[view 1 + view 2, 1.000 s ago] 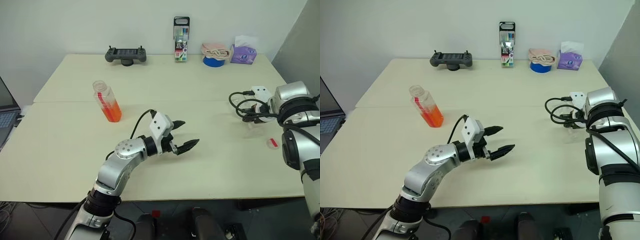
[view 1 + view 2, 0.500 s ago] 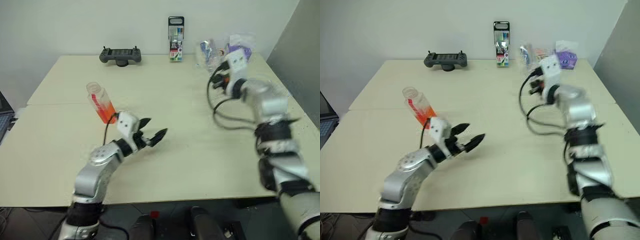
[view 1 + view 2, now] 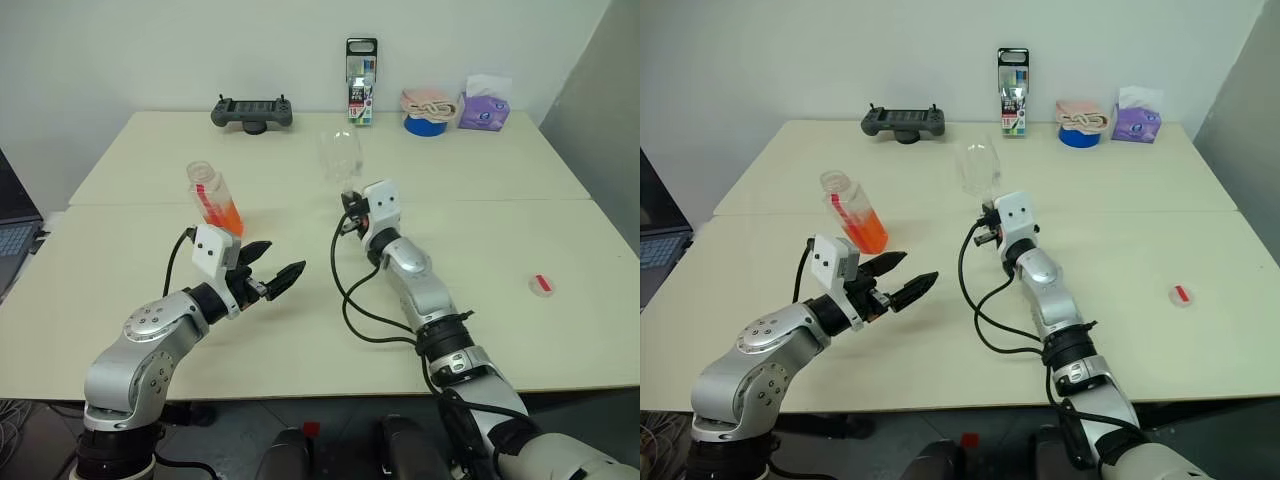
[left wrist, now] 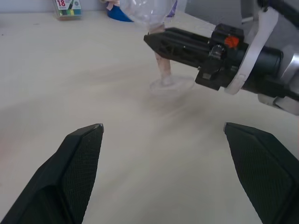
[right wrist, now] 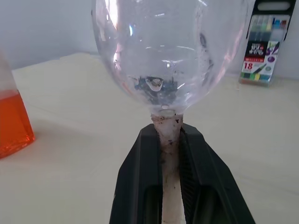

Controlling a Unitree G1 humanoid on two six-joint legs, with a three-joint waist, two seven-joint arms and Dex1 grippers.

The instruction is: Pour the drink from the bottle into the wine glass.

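While the right end effector (image 5: 169, 140) clamps the wine glass (image 3: 340, 157) stem, the left end effector (image 3: 270, 270) gapes beside the bottle (image 3: 213, 203).

Lighting was bright, even and diffuse, seemingly from overhead. Shadows on the table (image 3: 120, 280) were faint and soft. Head views were sharp, without glare. The wine glass (image 5: 168, 51) carried small highlights at its twelve o'clock rim. The left wrist view was soft and smeared beyond its fingers (image 4: 79, 163).

Two pale beige desks (image 3: 480, 300) pushed together against a plain white wall (image 3: 150, 50); a grey panel (image 3: 600, 90) stands at 2 o'clock, dark floor beneath.
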